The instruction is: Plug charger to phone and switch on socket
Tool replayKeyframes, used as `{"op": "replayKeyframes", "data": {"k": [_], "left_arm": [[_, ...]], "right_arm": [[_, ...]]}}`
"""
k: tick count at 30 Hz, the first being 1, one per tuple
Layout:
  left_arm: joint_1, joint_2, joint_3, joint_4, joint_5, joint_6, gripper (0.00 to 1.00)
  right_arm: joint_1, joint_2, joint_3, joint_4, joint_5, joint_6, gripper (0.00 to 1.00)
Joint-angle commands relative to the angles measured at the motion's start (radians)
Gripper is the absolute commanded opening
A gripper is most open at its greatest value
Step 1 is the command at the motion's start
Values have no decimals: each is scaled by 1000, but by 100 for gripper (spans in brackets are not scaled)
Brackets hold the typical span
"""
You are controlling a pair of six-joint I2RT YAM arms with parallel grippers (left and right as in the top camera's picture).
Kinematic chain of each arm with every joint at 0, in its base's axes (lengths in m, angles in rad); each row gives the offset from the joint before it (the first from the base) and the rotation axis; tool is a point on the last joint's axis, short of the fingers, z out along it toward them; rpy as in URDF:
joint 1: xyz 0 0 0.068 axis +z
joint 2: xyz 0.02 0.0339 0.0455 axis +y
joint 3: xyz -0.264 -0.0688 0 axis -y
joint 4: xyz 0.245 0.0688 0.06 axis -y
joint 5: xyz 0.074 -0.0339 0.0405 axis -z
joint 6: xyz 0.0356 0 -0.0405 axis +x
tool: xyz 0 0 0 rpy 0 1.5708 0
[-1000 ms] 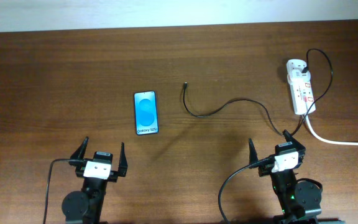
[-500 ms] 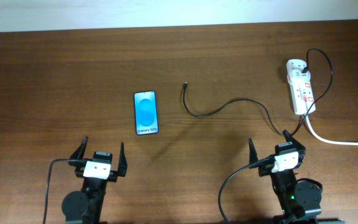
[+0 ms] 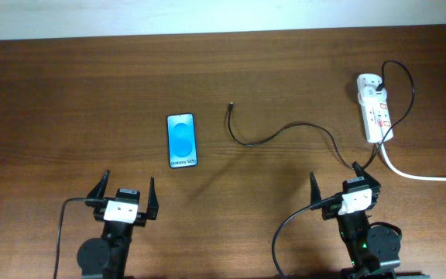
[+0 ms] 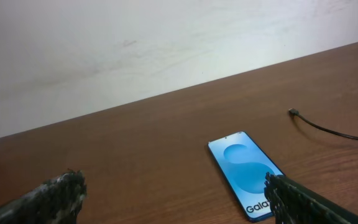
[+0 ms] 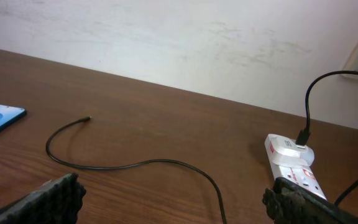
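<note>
Overhead, phone (image 3: 182,140): lies flat with its long axis pointing away from the arms, ahead of the left gripper (image 3: 128,180), which is spread wide and empty.
Overhead, charger (image 3: 285,129): its plug tip (image 3: 231,106) is near the phone's far right corner, not touching; the cable trails right toward the socket (image 3: 374,108).
Overhead, right gripper (image 3: 335,174): wide open and empty, well right of the phone.
Left wrist, phone: ahead and to the right, with the plug tip beyond it.
Right wrist, charger: the tip lies right of the phone and the cable loops back this way, so it is probably the right arm's pick.
</note>
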Motion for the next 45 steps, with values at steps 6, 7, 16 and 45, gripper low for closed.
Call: {"op": "replayKeyframes", "data": {"k": [6,7,16,45], "left_arm": [[-4,-8,-2,-2,41,-93,99],[-4,-8,-2,4,55,-93,99],[-4,130,172,1,118,-93,99],[-224,1710,1616,-911,275,-94,99]], "right_arm": [[-3,-10,-5,-5,5,14,98],[-3,-10,-5,-5,5,14,98],[-3,-10,-5,-5,5,14,98],[-3,-10,-5,-5,5,14,98]]}}
